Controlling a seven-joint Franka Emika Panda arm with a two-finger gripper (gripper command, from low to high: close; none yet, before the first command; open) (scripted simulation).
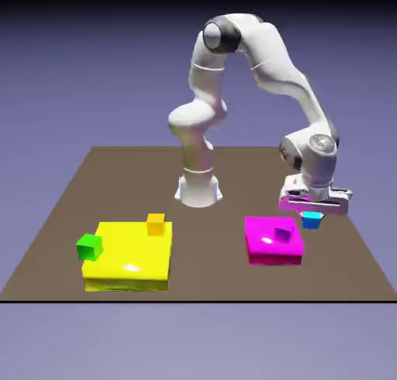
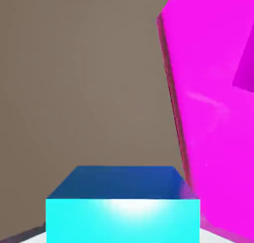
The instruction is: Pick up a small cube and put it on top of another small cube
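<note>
The claw (image 1: 313,214) is closed on the cyan cube (image 1: 312,221), held just beside the magenta block's (image 1: 271,241) far right corner as the exterior view shows it. A magenta cube (image 1: 283,234) sits on that block. Well left of it, the green cube (image 1: 89,247) touches a yellow block (image 1: 128,258), which carries an orange cube (image 1: 156,224).

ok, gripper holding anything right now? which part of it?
Yes. The gripper is shut on the small cyan cube, pinching its opposite side faces; the cube fills the bottom of the hand view, beside the flat magenta block.
</note>
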